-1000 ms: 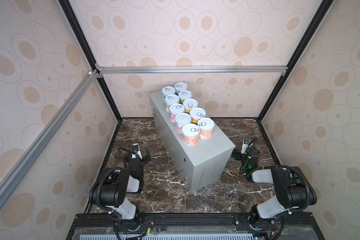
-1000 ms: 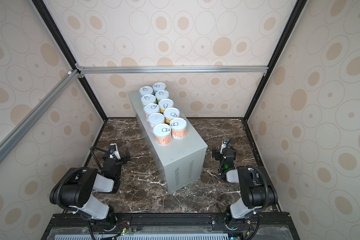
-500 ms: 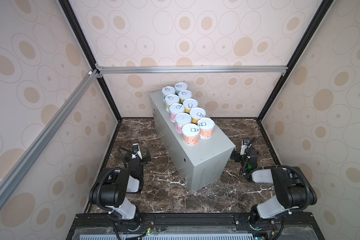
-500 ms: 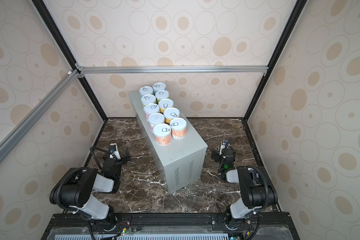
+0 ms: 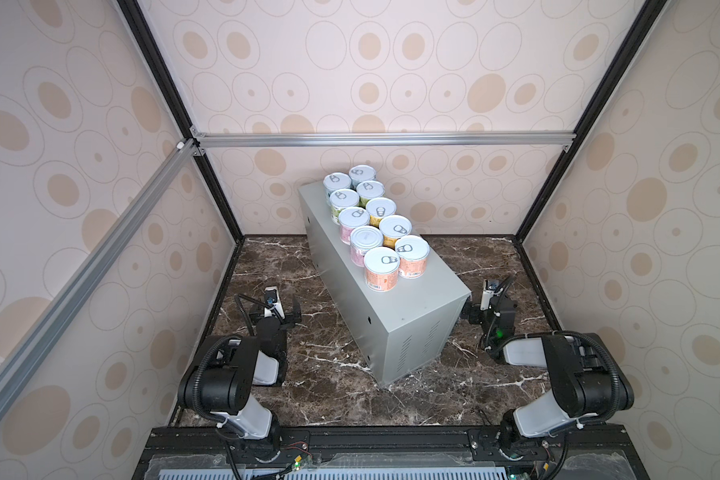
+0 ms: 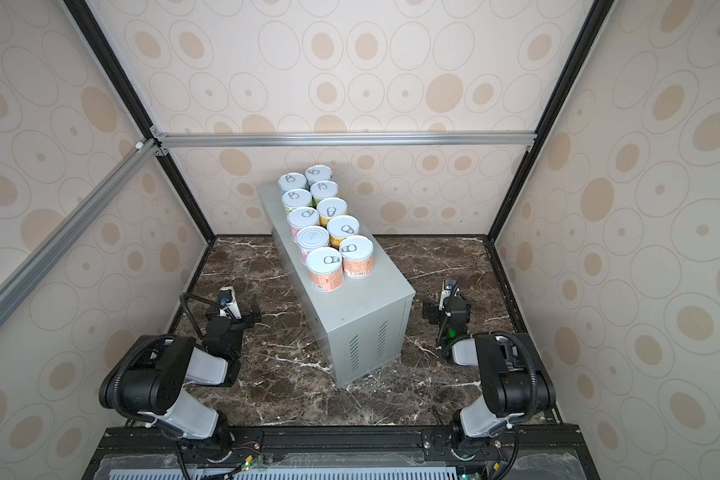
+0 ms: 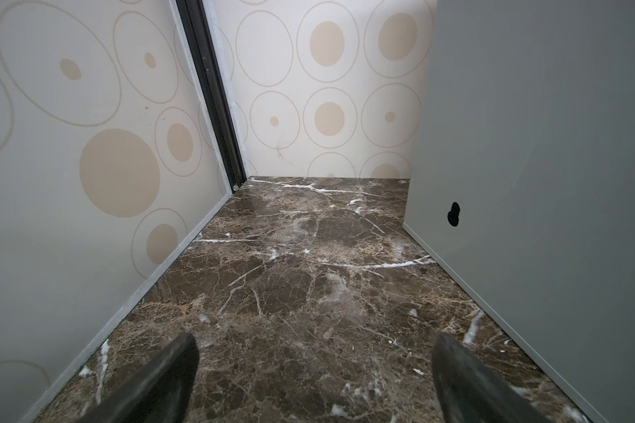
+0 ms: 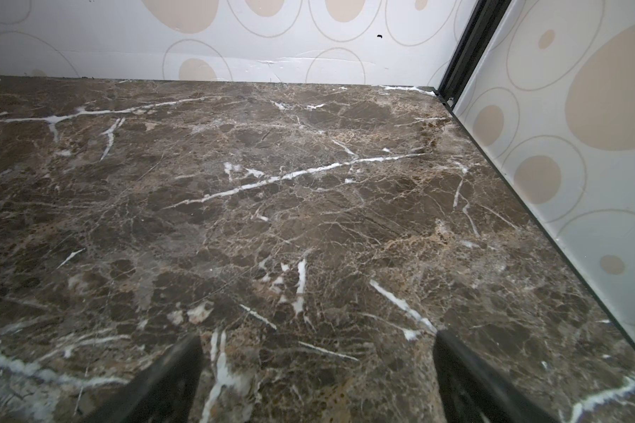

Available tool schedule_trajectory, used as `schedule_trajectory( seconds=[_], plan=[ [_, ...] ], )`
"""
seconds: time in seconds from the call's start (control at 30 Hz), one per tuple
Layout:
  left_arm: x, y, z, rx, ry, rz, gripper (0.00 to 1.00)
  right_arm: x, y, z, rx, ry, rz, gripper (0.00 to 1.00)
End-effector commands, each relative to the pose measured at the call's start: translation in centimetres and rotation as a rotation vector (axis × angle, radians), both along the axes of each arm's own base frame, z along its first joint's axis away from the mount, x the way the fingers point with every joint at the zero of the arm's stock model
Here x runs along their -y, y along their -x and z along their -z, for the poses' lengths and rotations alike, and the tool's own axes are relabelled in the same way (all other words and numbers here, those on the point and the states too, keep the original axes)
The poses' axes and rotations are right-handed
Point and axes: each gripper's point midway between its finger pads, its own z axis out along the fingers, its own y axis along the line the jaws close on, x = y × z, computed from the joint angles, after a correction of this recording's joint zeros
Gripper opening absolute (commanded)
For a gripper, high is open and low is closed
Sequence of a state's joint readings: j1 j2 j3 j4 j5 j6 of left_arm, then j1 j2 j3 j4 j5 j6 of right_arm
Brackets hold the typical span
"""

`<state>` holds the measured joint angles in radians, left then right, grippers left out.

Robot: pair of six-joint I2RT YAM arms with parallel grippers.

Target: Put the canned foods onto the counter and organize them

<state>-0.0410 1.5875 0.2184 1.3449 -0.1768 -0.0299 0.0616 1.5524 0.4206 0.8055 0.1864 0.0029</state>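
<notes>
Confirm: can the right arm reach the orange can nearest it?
Probably yes: the right gripper is open and empty, low beside the counter; the orange can stands at the row's near end with its right side unobstructed.

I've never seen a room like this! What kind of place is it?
Probably a robot test booth: spotty wall panels in a metal frame, a left robot arm and a right robot arm, and tins lined up on a grey metal box.
</notes>
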Motion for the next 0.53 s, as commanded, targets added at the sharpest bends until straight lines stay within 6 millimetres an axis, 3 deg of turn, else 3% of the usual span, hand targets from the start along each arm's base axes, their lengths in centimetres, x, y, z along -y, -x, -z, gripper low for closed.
schedule_trajectory(
  seconds=[0.0,0.5],
  plan=[
    [0.1,-0.06,-0.77,0.029,-0.005,0.006,0.99,-0.11,0.14,-0.29,0.007,-0.004,-0.005,1.0],
    [0.13,-0.14,-0.77,0.027,-0.005,0.008,0.99,-0.14,0.14,-0.31,0.007,-0.003,-0.005,1.0]
  ],
)
